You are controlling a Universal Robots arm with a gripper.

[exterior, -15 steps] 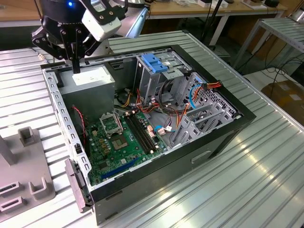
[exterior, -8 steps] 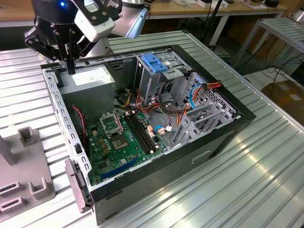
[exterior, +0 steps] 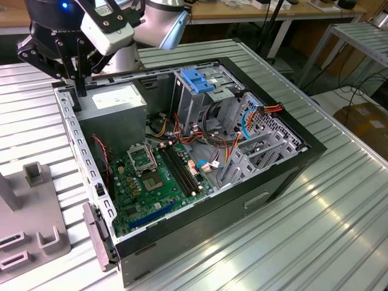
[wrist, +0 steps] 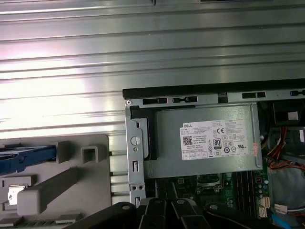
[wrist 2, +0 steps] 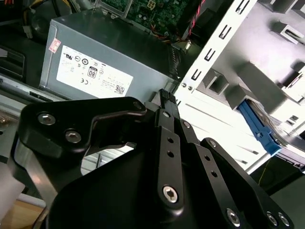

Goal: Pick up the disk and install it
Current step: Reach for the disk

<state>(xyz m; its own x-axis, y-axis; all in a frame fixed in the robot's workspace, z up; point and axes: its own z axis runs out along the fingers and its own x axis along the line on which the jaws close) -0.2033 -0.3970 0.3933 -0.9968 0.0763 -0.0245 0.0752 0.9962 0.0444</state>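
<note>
**Exterior view.** An open computer case [exterior: 303, 151] lies on its side on the ribbed metal tabletop [exterior: 339, 230]. The tool [exterior: 79, 91] hangs over the case's far corner at the exterior view's left. Its fingers are together with nothing between them, and it is just beside the power supply [exterior: 112, 100]. The motherboard [exterior: 154, 179] covers the case floor. A drive cage [exterior: 194, 103] topped by a blue latch [exterior: 197, 79] stands further to the exterior view's right. A grey fixture [exterior: 33, 227] sits on the tabletop outside the case, at the exterior view's left.

**Second wrist view.** The tool [wrist 2: 165, 97], fingers together and empty, is above the edge of the power supply [wrist 2: 100, 67], next to the perforated case wall [wrist 2: 214, 52]. The disk [wrist 2: 257, 126] rests in the grey fixture [wrist 2: 257, 86] on the other side of that wall, well apart from the tool. Its blue rail runs roughly crosswise to the wall.

**First wrist view.** The disk [wrist: 26, 157] sits in the grey fixture [wrist: 71, 181], outside the case and apart from the tool. Its blue rail lies along the tabletop's ribs, with one end toward the case wall [wrist: 136, 157]. The rest of the disk is cut off at the frame edge, so its full long axis cannot be told.
</note>
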